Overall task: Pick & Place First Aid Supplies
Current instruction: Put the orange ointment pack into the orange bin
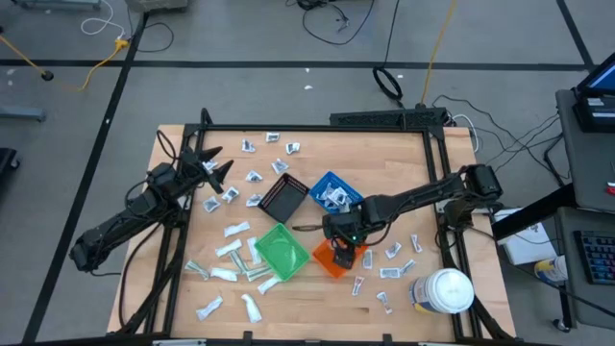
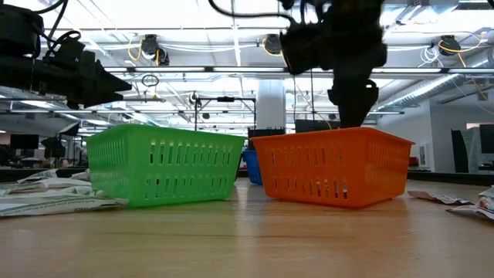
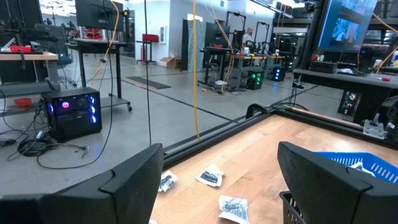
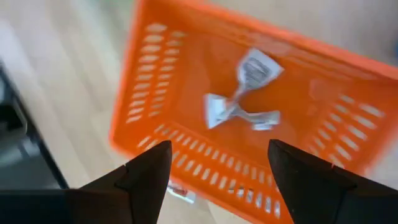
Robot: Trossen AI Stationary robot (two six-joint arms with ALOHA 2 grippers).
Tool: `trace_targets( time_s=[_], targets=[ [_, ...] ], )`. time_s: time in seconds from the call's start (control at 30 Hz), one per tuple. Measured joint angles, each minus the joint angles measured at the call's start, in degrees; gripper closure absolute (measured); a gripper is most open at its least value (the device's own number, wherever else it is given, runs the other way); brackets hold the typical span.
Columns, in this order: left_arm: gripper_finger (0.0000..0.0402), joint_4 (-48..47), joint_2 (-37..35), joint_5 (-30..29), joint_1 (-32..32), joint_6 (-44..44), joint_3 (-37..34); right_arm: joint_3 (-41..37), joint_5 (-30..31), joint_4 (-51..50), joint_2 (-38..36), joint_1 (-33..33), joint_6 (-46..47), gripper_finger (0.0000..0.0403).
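Small white and silvery first aid packets (image 1: 231,252) lie scattered flat on the wooden table around four square bins. My right gripper (image 1: 338,242) hovers open just above the orange bin (image 1: 342,259), pointing down into it. In the right wrist view the open fingers of my right gripper (image 4: 221,186) frame the orange bin (image 4: 186,74), and a few white packets (image 4: 241,99) lie on its floor. My left gripper (image 1: 215,169) is open and raised over the table's left side, holding nothing. Its fingers (image 3: 134,180) point sideways across the table.
The green bin (image 1: 281,250), the black bin (image 1: 283,199) and the blue bin (image 1: 333,192), which holds packets, stand close together at mid-table. A large white jar (image 1: 444,290) stands at the near right corner. More packets (image 1: 394,252) lie to the right of the orange bin.
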Motion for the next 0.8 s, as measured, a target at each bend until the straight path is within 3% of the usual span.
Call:
trace_targets(
  time_s=[0.37,0.6,0.8],
  targets=[
    [0.0078,0.0,0.0,-0.01,0.01,0.01,0.0,0.0,0.45,-0.33,-0.49,-1.1,13.3,0.0143],
    [0.0078,0.0,0.0,0.01,0.02,0.0,0.0,-1.23,9.02,-4.98,-4.33,-1.59,25.12,0.0143],
    [0.0078,0.0,0.0,0.0,0.0,0.0,0.0,-8.38,10.7,-5.76,-11.08,-2.39,33.72,0.0142]
  ],
)
